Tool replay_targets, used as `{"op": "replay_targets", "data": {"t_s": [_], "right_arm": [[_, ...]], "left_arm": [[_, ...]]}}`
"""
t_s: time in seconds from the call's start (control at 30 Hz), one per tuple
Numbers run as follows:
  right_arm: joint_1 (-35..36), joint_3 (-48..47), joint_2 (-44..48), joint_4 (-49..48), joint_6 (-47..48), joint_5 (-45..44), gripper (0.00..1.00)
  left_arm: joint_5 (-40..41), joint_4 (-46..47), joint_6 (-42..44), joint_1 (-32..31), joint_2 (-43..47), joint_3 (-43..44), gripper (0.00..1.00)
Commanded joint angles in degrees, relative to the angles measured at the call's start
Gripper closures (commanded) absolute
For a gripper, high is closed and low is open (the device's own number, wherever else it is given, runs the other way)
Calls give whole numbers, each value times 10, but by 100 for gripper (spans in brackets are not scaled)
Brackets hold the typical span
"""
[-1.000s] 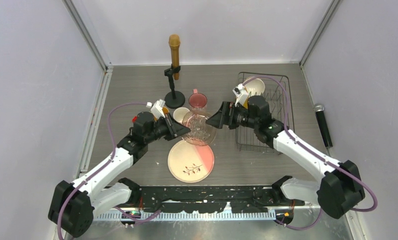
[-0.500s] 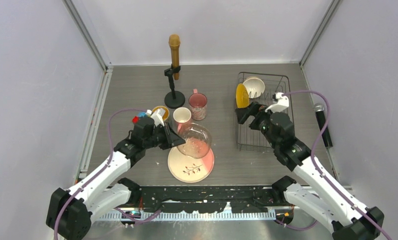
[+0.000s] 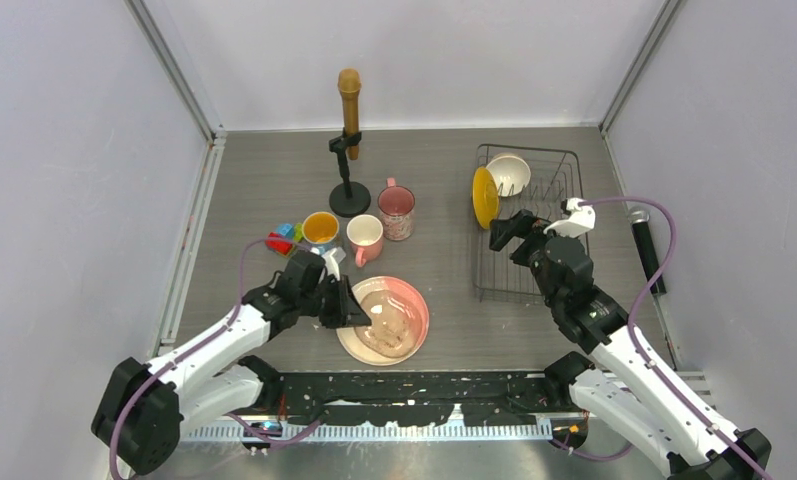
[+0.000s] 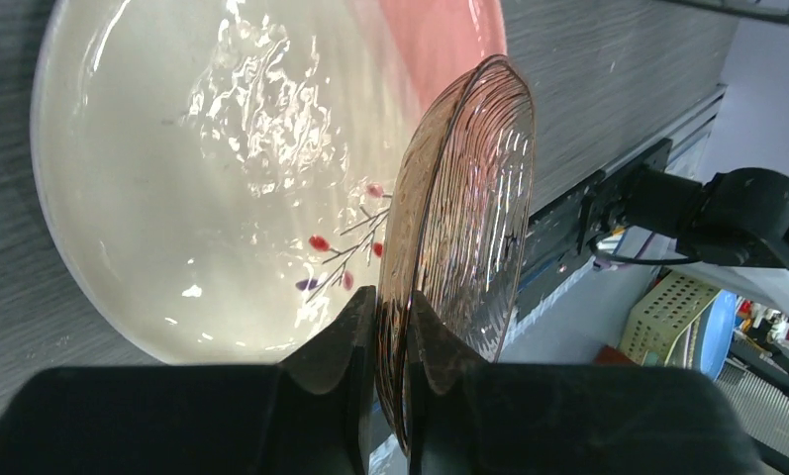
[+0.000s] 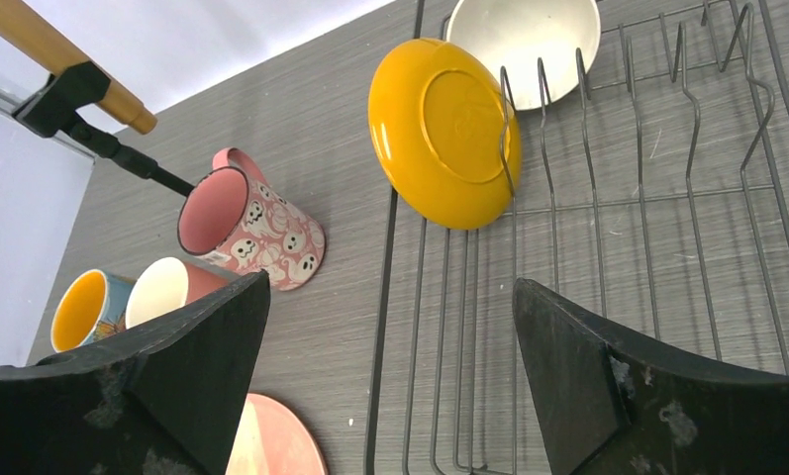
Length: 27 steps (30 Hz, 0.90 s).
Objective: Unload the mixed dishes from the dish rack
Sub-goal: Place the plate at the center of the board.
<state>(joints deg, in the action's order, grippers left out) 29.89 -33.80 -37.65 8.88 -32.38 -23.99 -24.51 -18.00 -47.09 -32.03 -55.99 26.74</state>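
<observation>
Dishes in rack: small yellow plate (image 5: 443, 144) stood on edge between the wires at the far left of the dish rack (image 5: 657, 198), ahead of the right gripper (image 5: 390, 287); white bowl (image 5: 524, 40) sat just beyond it, in the far corner.
Right gripper: fingers were spread wide apart with nothing between them, hanging above the rack's left edge, short of the yellow plate.
Glass dish: clear ribbed pink-tinted glass dish (image 4: 464, 198) was pinched at its rim by the left gripper (image 4: 390, 327), jaws clamped on either side of the glass.
Dish tilt: in the left wrist view it stood steeply on edge, reaching away from the fingertips.
Large plate: pink-cream leaf-motif plate (image 4: 172, 178) lay flat on the table (image 3: 274, 170) directly under the left gripper and the held dish; whether glass touched plate could not be told.
Mugs: orange mug (image 3: 320, 229), pink mug (image 3: 364, 238) and pink patterned mug (image 3: 396, 212) stood upright out of the rack, beyond the left gripper; the first two close together, the patterned one a little further off.
Mugs from right wrist: all three showed to the left of the open fingers.
Toy blocks: small coloured blocks (image 3: 282, 238) lay just left of the orange mug.
Microphone stand: black round-based stand (image 3: 349, 195) stood behind the mugs, well beyond the left gripper.
Loose microphone: black microphone (image 3: 647, 245) lay on the table to the right of the rack, beside the right arm.
</observation>
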Motion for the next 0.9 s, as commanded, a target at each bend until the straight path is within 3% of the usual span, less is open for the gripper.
{"op": "replay_targets", "data": {"t_s": [0.0,0.47,0.87], "right_arm": [[2,-2,-8,-10,10,-15,1],[2,-6,-8,6,12,-7,1],[2,-5,-11,11,16,-9,1]], "left_arm": [[-3,-30,13,-10,1,-8,100],[47,-4,6,-11,-40,-21,92],[79,-42,18,-11,-37,-4,59]]}}
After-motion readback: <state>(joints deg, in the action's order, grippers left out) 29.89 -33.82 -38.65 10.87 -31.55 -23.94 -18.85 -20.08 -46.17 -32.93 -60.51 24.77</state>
